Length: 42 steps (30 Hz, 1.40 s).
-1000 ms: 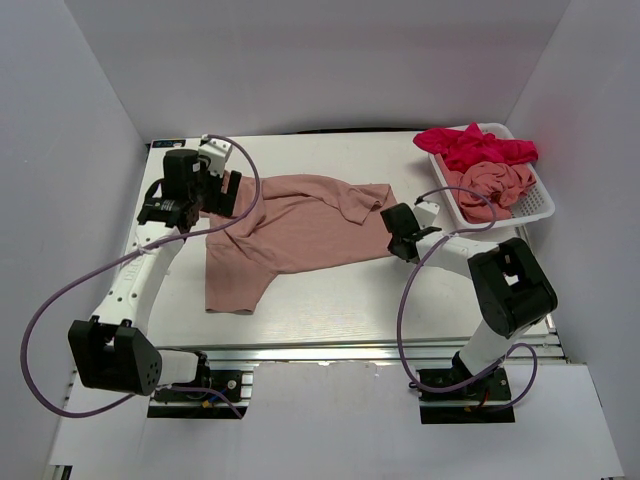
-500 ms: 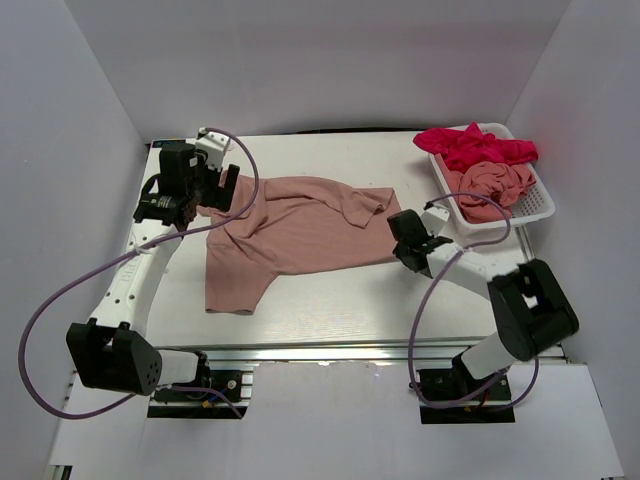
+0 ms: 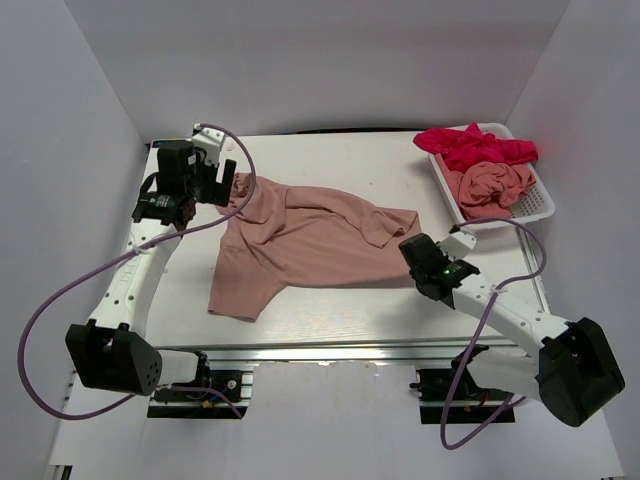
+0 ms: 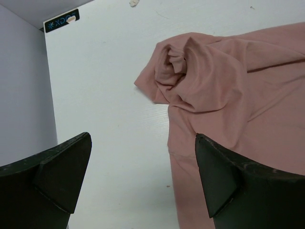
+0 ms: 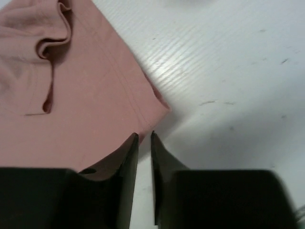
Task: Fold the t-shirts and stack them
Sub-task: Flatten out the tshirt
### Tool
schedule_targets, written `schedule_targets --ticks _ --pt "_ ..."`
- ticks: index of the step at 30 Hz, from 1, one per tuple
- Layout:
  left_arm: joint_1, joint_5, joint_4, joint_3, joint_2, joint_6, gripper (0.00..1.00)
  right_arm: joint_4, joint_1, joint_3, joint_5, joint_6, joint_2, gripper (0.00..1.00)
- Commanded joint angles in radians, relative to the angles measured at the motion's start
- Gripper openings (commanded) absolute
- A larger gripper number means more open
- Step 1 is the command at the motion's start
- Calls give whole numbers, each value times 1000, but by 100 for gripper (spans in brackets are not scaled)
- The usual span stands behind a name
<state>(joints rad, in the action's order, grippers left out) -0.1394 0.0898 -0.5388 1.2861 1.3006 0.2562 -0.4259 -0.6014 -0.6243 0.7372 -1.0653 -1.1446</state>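
A salmon-pink t-shirt lies spread and rumpled on the white table. Its bunched sleeve lies just ahead of my left gripper, which hovers wide open at the shirt's far left edge, holding nothing. My right gripper is at the shirt's right hem corner. Its fingers stand a narrow slit apart with bare table showing between them, and the left finger lies over the cloth. A magenta-red t-shirt and another pink one fill the basket.
The white mesh basket stands at the far right corner of the table. Grey walls close in the left, right and back sides. Purple cables loop from both arms.
The pink t-shirt has slid to the right and toward the near edge as the right arm swung that way. The right jaws closed, then parted slightly. The left gripper barely moved.
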Motion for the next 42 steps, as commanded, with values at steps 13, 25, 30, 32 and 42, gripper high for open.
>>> schedule_targets --ticks 13,25,30,32,42 --pt "1 33 6 13 -95 -17 98 263 -146 -259 2 497 -202 69" --pt "4 -36 192 -194 -100 -34 98 96 -32 -687 -318 761 -682 68" --pt "14 -61 237 -220 -63 -44 98 58 43 -646 -271 807 -698 67" --pt "17 -73 252 -229 -51 -49 98 61 49 -626 -245 823 -699 66" --pt "29 -70 281 -235 -24 -60 98 78 54 -529 -427 771 -607 63"
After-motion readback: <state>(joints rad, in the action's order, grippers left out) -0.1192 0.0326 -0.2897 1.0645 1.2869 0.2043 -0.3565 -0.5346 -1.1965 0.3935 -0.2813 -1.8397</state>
